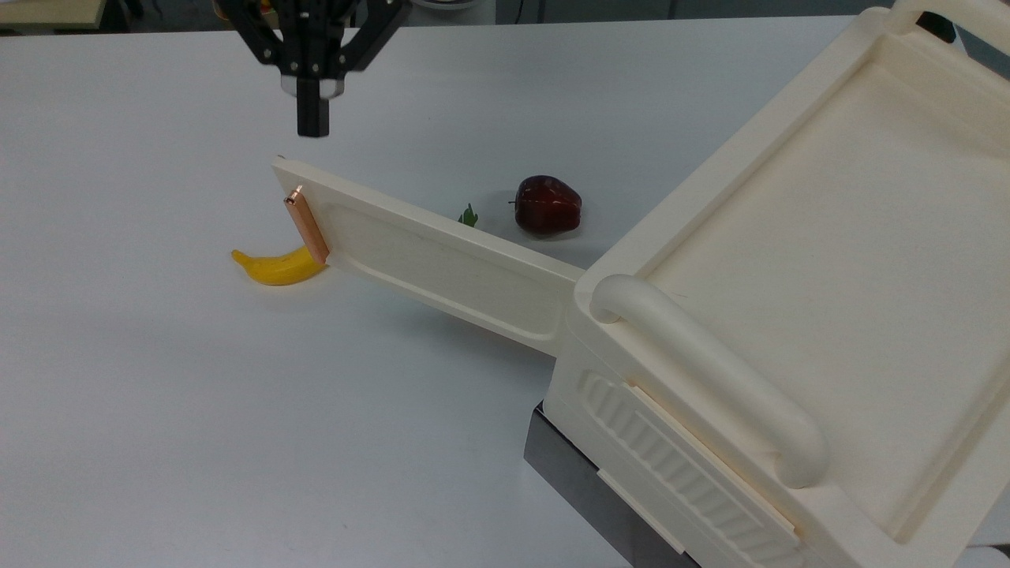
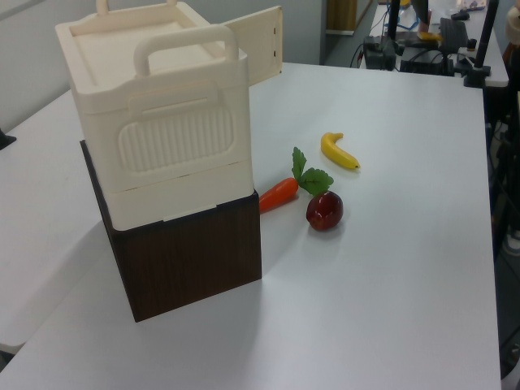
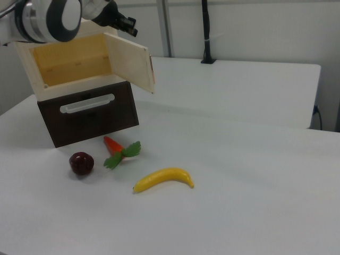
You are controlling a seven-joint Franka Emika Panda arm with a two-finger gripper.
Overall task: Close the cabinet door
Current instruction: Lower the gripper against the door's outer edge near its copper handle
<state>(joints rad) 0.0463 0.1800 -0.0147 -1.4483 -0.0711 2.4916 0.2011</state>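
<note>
The hand hangs from the upper edge of the top view, left of centre, tilted well away from straight down. Black linkage struts spread outward and upward from a pale grey collar, and below that collar its two dark fingers lie pressed together into one narrow blade with no gap between them, holding nothing. In the right view the arm's bulky white and black wrist section sits at the upper left corner, with a black part jutting toward the right view's right, free in the air
</note>
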